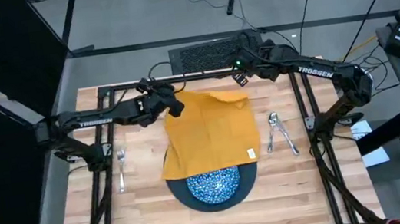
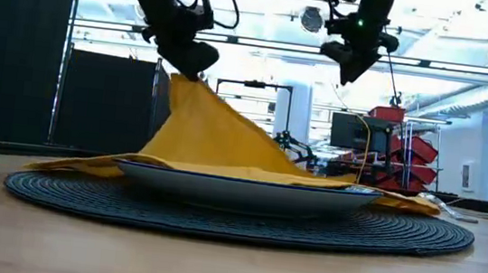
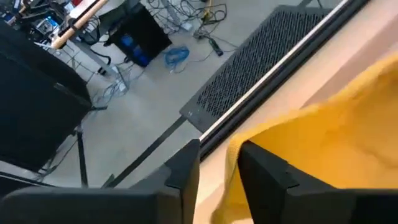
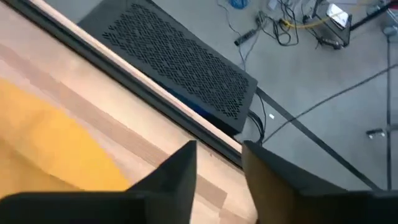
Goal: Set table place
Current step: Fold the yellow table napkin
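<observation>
I read the table as pale wood planks, matt, grain visible, ringed by a black metal frame. Napkin is mustard cloth, soft and matt, creased where it drapes. Placemat looks like dark woven cord, ribbed and rough. Plate rim is glazed ceramic with slight gloss; speckled dish is glossy blue-and-white. Fork, spoon and knife are shiny silver metal. Left gripper and right gripper fingers look like matt black plastic.
</observation>
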